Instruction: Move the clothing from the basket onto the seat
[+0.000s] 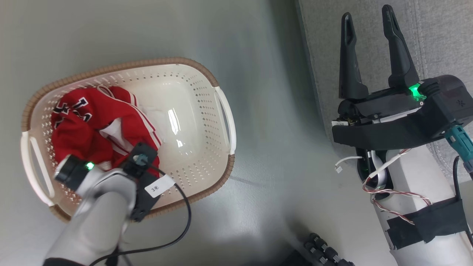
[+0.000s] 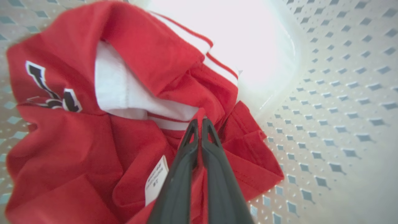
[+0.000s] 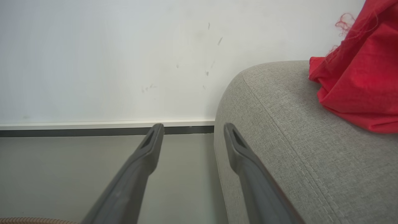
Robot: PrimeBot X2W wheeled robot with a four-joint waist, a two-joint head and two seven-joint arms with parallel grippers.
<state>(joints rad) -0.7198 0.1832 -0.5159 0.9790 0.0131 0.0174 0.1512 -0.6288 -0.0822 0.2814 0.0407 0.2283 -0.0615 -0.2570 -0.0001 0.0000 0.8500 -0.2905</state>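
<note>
Left tool (image 2: 199,123): narrow. My two dark fingers lie almost touching along their length, and a fold of red fabric is pinched between the tips. The clothing (image 2: 77,149) is bunched around and below the tool – red cloth with white stripes, a white inner band just beyond the tips, and dark white-outlined lettering off to the tool's left. A white care label (image 2: 156,179) lies against the left finger, close to its base.

In the head view the clothing (image 1: 85,129) sits inside the basket (image 1: 122,68), crowded toward the end where my left wrist reaches in; the fingers themselves are hidden under the wrist there. A small white piece (image 1: 153,112) lies beside the red cloth, toward the bare middle of the basket. The perforated basket wall (image 2: 326,109) rises to the tool's right. The basket stands on the floor (image 1: 266,74), well apart from the seat (image 1: 436,33).

Right tool (image 1: 367,12): wide, holding nothing. Its fingers are spread (open air between them) and point past the rounded front edge of the seat (image 3: 279,124) – the left finger over the floor, the right finger over grey upholstery. A red piece (image 3: 357,87) lies on the seat, ahead of the tool and to its right, apart from the fingertips. A pale wall (image 3: 124,62) stands beyond.
</note>
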